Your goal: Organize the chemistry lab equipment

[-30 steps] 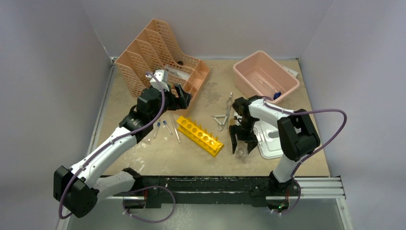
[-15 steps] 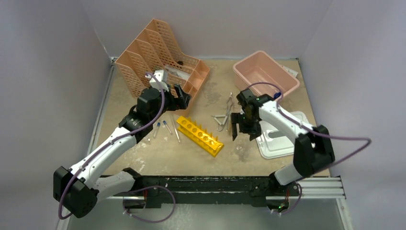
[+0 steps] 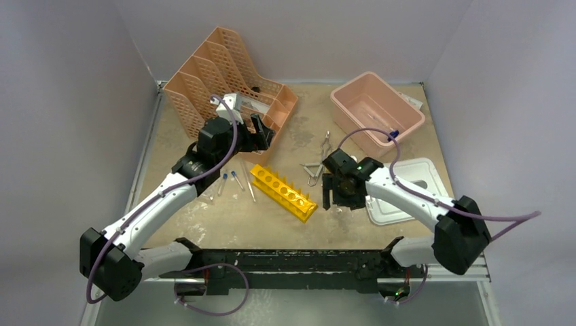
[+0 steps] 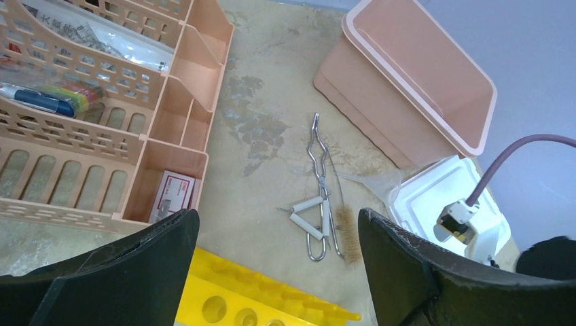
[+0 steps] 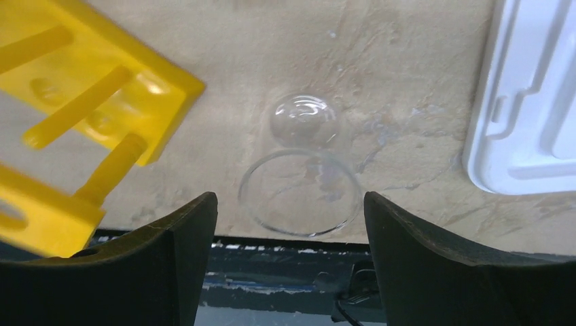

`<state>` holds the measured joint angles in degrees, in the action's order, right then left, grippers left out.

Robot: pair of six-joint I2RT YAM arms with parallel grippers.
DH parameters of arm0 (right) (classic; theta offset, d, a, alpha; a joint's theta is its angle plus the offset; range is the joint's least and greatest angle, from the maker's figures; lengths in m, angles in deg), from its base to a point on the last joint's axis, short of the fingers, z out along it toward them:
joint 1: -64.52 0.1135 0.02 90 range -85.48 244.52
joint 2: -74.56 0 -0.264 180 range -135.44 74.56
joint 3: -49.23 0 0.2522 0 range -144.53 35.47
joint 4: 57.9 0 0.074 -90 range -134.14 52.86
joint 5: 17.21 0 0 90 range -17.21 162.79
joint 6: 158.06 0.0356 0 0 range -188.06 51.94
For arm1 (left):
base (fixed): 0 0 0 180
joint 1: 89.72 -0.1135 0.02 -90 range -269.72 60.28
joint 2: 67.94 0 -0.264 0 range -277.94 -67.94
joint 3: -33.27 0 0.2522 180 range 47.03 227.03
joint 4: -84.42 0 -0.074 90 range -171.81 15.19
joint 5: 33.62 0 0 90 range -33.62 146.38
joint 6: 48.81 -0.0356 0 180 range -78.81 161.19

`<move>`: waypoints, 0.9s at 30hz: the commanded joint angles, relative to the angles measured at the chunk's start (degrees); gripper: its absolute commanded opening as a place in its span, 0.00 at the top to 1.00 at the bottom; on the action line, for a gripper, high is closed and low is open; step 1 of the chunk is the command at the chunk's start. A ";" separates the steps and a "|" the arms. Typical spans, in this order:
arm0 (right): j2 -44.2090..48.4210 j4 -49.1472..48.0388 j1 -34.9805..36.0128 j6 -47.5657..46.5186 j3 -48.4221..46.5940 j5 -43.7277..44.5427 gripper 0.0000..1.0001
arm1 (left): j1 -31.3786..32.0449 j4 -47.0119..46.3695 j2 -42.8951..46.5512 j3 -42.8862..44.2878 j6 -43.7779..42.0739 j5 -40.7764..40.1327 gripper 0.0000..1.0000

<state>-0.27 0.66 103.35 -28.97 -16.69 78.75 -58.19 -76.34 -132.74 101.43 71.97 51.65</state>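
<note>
Right arm (image 3: 407, 193) turned beside yellow rack (image 3: 283, 192) | right jaws wide apart, facing clear glass (image 5: 299, 190) | left jaws apart

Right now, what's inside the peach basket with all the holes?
The peach organizer holds a small white box in a corner pocket and a blue pen-like thing in a slot. A clear plastic packet lies in another slot.

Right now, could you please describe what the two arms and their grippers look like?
Left arm and right arm: white links, black joints and bases, each with a looping purple cable. Left gripper and right gripper: two broad, matte black fingers each.
</note>
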 commanded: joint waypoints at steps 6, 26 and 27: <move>-4.43 1.67 1.64 7.29 -1.74 11.44 0.20 | 0.02 -0.52 -0.51 4.25 -1.47 1.17 0.14; -5.66 7.55 -6.27 -3.44 -26.16 6.00 0.59 | 0.02 -4.55 1.07 4.17 -2.74 -1.87 0.14; -5.49 7.17 -8.14 -5.06 -28.16 5.60 0.59 | 0.00 -4.59 1.07 4.29 -2.79 -2.12 0.14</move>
<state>-6.89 5.99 101.01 -27.84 -36.13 83.69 -58.19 -76.97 -133.17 103.17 70.51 50.97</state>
